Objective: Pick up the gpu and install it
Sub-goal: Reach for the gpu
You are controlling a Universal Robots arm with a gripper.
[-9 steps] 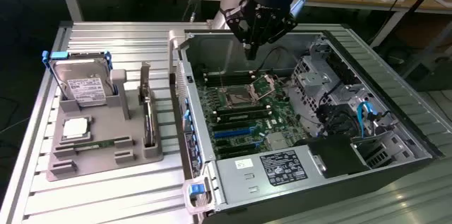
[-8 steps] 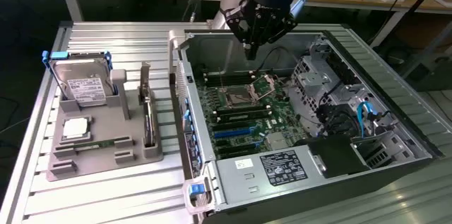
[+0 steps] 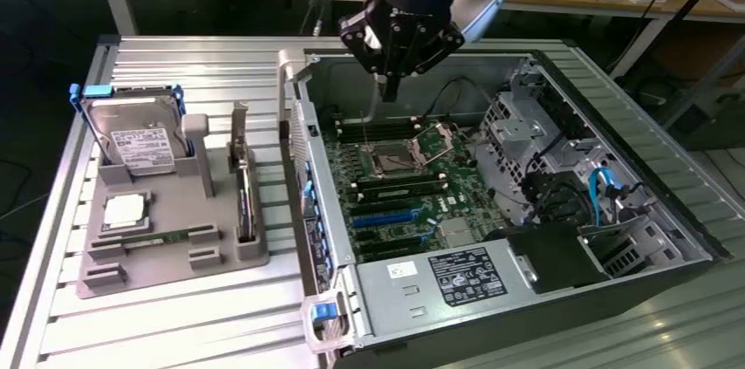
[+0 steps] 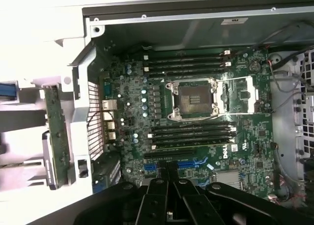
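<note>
fingers (image 3: 390,88) clenched shut, empty, hovering over the open computer case (image 3: 295,120) above its motherboard (image 3: 407,190) | gpu (image 3: 242,187) upright in grey holder (image 3: 174,257) beside the case, untouched

My gripper (image 3: 392,83) is black. The motherboard (image 3: 402,186) is green with blue slots (image 3: 385,215). The gpu (image 3: 244,190) is dark, its bracket (image 3: 241,118) silvery. The holder (image 3: 174,271) is grey; the drive (image 3: 126,114) silver with a white label (image 3: 140,146); the table (image 3: 174,327) silver, ribbed.
</note>
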